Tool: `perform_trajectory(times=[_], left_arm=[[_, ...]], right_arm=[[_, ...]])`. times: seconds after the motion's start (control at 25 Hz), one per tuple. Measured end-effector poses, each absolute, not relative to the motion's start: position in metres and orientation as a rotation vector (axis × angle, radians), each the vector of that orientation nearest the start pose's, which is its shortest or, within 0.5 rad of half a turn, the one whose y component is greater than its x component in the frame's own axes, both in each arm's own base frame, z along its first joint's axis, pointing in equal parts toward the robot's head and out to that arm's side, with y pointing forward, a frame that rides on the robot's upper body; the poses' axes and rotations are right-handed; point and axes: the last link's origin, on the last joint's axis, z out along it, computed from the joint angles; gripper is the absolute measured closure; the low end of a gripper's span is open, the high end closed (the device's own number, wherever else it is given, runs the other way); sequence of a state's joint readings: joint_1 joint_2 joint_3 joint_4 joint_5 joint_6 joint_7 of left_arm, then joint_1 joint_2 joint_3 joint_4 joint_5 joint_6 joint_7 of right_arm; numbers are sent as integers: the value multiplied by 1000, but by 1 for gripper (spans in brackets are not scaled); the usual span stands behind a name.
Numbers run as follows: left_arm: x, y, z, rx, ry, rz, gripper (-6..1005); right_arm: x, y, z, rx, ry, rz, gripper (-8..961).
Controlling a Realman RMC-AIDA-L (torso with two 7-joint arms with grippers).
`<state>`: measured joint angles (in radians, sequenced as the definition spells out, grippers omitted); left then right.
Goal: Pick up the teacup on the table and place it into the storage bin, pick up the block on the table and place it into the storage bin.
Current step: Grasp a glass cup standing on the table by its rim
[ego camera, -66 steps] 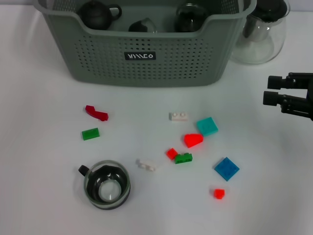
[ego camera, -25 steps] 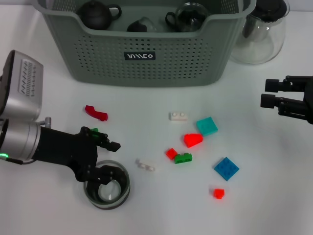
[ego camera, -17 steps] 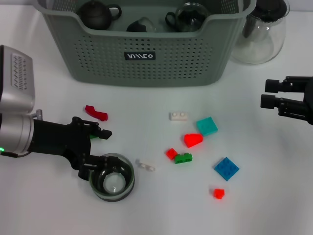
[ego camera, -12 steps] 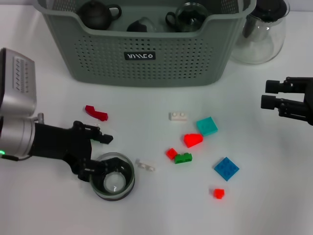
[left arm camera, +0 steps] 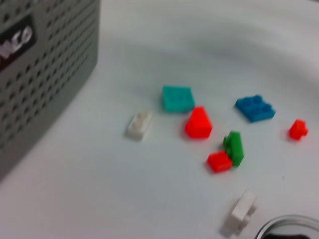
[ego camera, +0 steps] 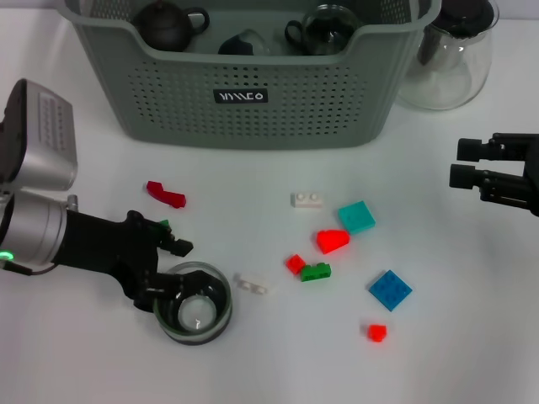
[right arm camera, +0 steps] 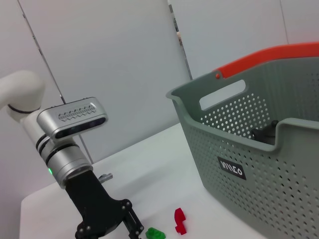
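Note:
The teacup [ego camera: 194, 313], clear glass with a dark rim, stands upright on the white table at the front left; its rim [left arm camera: 291, 226] shows in the left wrist view. My left gripper [ego camera: 171, 269] is open at the cup's left side. One finger is by the rim and the other is off it, above a green block [ego camera: 162, 225]. Several blocks lie loose: red [ego camera: 166, 194], white [ego camera: 307, 199], teal [ego camera: 357, 217], red [ego camera: 333, 241], blue [ego camera: 390, 289]. The storage bin [ego camera: 253, 101] stands at the back. My right gripper [ego camera: 467, 162] hangs open and empty at the right edge.
A dark teapot [ego camera: 166, 23] and glass cups sit inside the bin. A clear glass pitcher [ego camera: 450, 59] stands right of the bin. Small blocks in red [ego camera: 295, 263], green [ego camera: 317, 272], white [ego camera: 251, 284] and red [ego camera: 376, 332] lie between the cup and the blue block.
The left arm came in from the left and reached the teacup, which slid slightly right. Over the last half second it has barely shifted. The right arm has stayed still.

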<state>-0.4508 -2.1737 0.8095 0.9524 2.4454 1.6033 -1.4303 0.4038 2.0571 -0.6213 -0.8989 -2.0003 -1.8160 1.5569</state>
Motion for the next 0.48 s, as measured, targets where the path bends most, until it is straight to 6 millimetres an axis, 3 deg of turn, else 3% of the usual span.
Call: perform_trajectory(times=[0.28,0.36,0.48], left_arm=[[-283,294,-16,-2994,-560,31,512],[-280,294,-14,-3005,-590,21,751],[-273,292,-9,-3038,-607,-16,804]], right_arm=[[274,293,56,-2738,713,747,468],[275,293,56,-2737,715,746,468],[274,293,56,-2737,713,745,468]])
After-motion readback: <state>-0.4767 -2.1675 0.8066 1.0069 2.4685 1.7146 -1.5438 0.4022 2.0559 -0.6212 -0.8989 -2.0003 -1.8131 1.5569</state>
